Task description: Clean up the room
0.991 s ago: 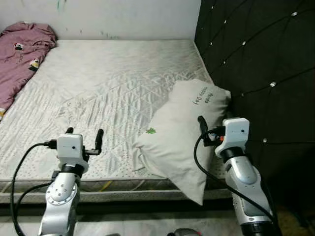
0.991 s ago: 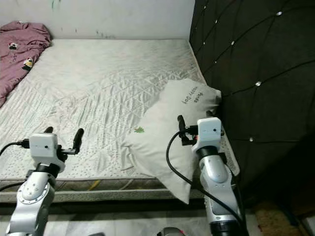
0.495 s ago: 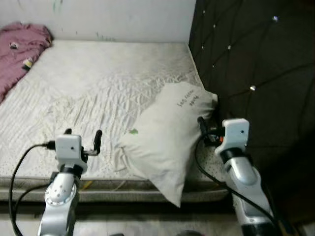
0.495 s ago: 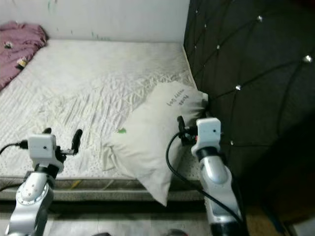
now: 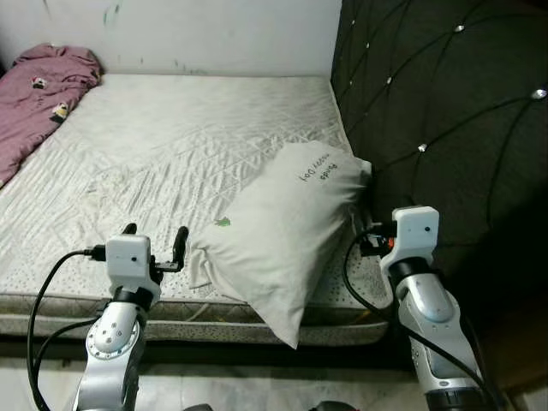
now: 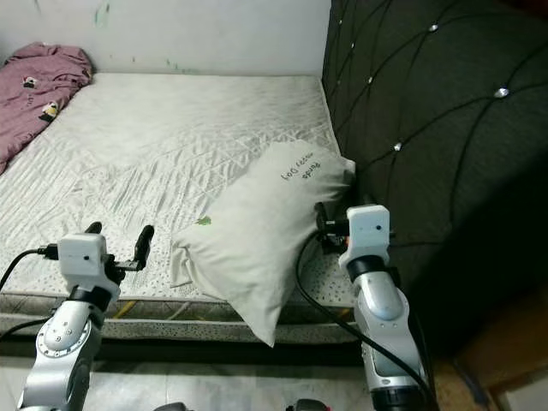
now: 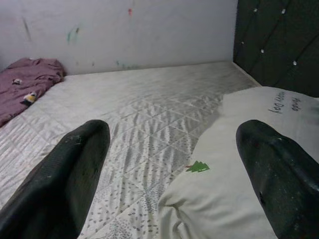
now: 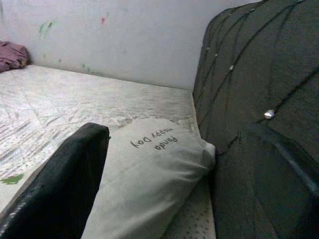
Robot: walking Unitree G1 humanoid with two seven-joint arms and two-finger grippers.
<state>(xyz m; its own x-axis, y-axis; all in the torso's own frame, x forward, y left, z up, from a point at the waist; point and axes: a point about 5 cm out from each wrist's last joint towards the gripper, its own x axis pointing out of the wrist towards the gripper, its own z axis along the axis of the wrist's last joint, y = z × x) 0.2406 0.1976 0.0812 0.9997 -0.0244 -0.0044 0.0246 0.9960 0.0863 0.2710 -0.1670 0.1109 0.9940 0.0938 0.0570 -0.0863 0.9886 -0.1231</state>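
Note:
A pale grey pillow (image 5: 282,223) with a small green tree print lies tilted at the bed's front right corner. Its lower corner hangs over the mattress (image 5: 188,128) edge and its top rests by the dark headboard (image 5: 445,111). My right gripper (image 8: 172,132) is open, just right of the pillow, between it and the headboard, with nothing between its fingers. Over the mattress's front edge, left of the pillow, my left gripper (image 5: 155,235) is open and empty. A crumpled pink blanket (image 5: 43,94) lies at the bed's far left corner.
The tufted black headboard rises along the right side of the bed. A white wall (image 5: 214,34) with small paint marks closes the far side. A strip of pale floor (image 5: 257,385) shows in front of the bed base.
The whole picture has shifted, so the camera moved. Both grippers stay open at about the same height; the right one now sits farther right, off the pillow's right side.

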